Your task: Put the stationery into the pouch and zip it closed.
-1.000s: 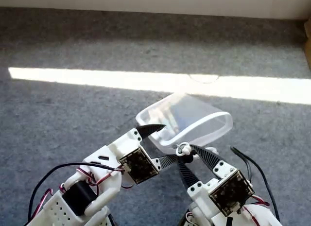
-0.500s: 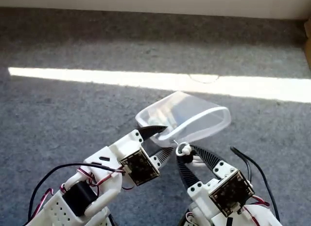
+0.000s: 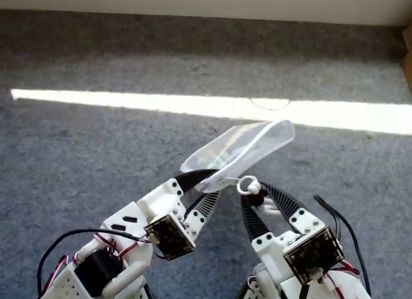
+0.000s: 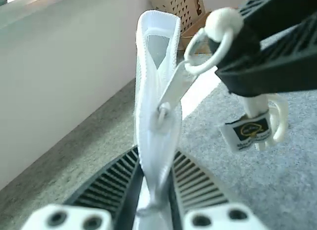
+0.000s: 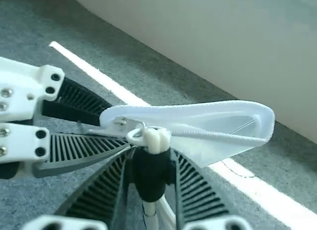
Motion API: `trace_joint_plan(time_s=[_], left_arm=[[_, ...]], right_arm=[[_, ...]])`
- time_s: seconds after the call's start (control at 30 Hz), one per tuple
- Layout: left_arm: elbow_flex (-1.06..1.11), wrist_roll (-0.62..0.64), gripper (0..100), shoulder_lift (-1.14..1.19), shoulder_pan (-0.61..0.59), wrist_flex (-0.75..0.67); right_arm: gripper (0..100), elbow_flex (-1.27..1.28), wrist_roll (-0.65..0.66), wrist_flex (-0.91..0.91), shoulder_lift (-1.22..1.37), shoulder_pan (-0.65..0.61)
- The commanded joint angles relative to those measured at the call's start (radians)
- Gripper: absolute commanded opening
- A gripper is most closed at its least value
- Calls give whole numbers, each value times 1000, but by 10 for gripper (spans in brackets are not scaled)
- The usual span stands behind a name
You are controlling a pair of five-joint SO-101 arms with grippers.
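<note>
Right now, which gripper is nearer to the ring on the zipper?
Right. The right gripper grips the toggle just behind the ring; the left gripper clamps the pouch at its end, farther off.

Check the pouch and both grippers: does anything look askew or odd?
Yes. The pouch hangs tilted in the air, pinched at one end by the left gripper, while the right gripper grips the ring pull. Its mouth gapes open, so it isn't zipped.

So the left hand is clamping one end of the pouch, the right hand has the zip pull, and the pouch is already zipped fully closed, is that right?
Not quite: the pouch is open; the right wrist view shows its zipper edges parted in a loop. The left hand does clamp one end and the right hand holds the zip pull.
</note>
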Motion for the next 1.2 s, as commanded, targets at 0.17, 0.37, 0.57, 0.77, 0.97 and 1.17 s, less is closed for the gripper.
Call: trace_joint_plan(time_s=[0.17, 0.37, 0.57, 0.77, 0.97, 1.17], left_arm=[[-16, -6, 6, -27, 7, 48], [-18, -8, 6, -27, 7, 86], [-21, -9, 6, -27, -2, 107], [-85, -11, 6, -27, -2, 209], [-93, -11, 6, -27, -2, 224], [-93, -11, 6, -27, -47, 221]], right_arm=[[5, 39, -3, -117, -4, 79], [5, 44, -3, -128, -4, 113], [5, 51, -3, -170, -4, 197], [5, 77, -5, -206, -4, 266], [5, 116, -48, -262, -4, 335], [5, 113, -48, -262, -4, 363]])
